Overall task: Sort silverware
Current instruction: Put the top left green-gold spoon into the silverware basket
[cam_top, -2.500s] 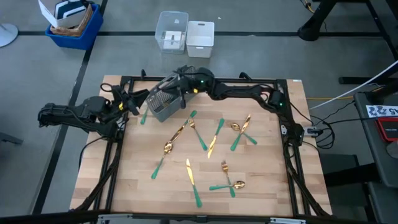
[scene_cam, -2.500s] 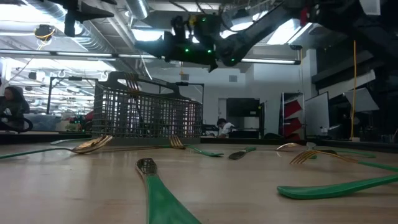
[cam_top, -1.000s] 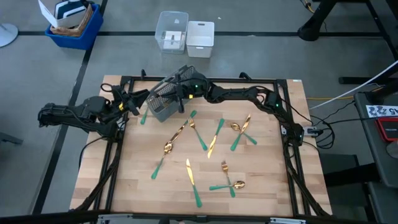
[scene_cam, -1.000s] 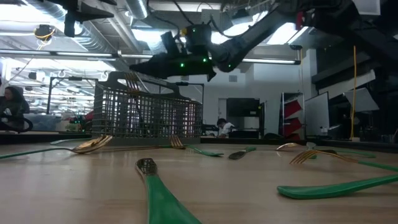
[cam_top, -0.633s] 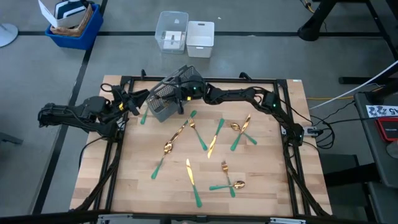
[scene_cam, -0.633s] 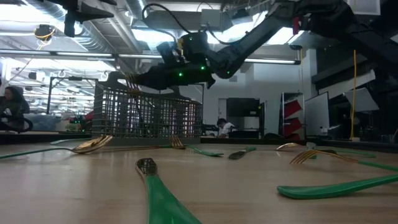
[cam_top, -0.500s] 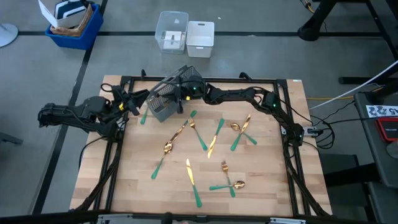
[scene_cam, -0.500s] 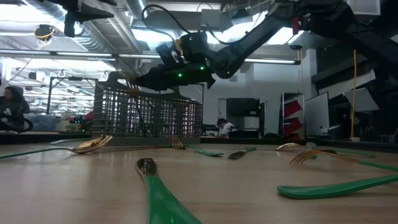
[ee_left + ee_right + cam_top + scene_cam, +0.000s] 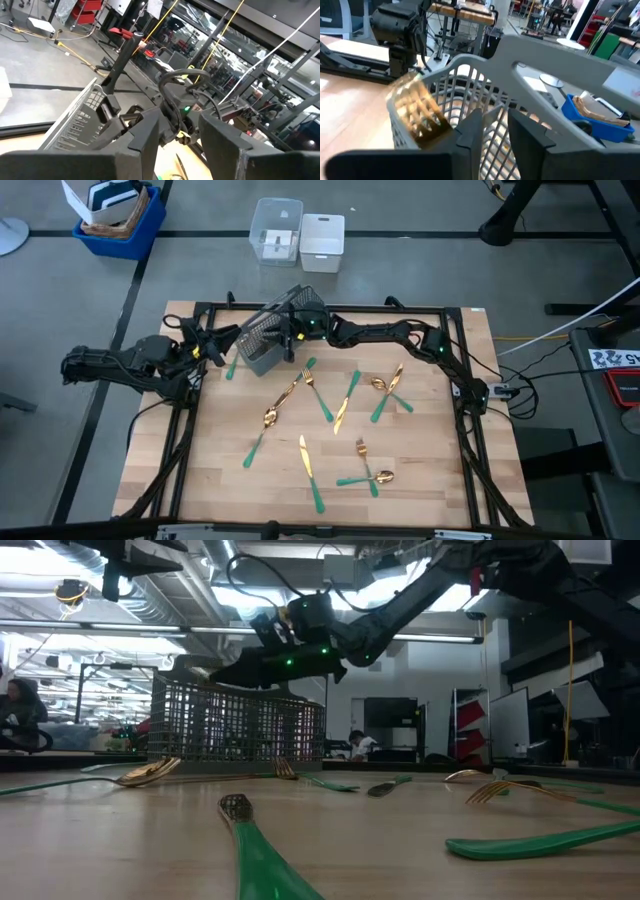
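Left gripper (image 9: pixel 213 350) sat at the left edge of the wooden table (image 9: pixel 420 470), in the left-centre of the high view, just left of the grey mesh caddy (image 9: pixel 268 340). Its two fingers (image 9: pixel 145 137) stood apart with a clear gap between them in the left wrist view; nothing was held and nothing touched.

The caddy stood at the upper middle of the table. In the right wrist view a gold fork head (image 9: pixel 418 114) lay tilted inside the caddy's near compartment, tines up and away from the gripper; its handle could not be seen.

Right gripper (image 9: pixel 288 337) reached in from the right, poised over the caddy's rim, upper centre of the high view. In the low view the right gripper (image 9: pixel 232 672) hung level just above the caddy's top edge (image 9: pixel 240 690). Its fingers (image 9: pixel 470 127) showed a narrow gap between them in the right wrist view, with only mesh visible through the gap. Could not tell whether the tips touched the caddy wall.

The remaining silverware (image 9: pixel 330 415) lay scattered across the middle and lower table, right of and below the caddy: forks, spoons and knives with gold heads and teal handles, mostly apart, a few crossing. One green handle (image 9: pixel 230 368) lay just below-left of the caddy. In the low view a knife (image 9: pixel 250 840) lay nearest, lower centre.
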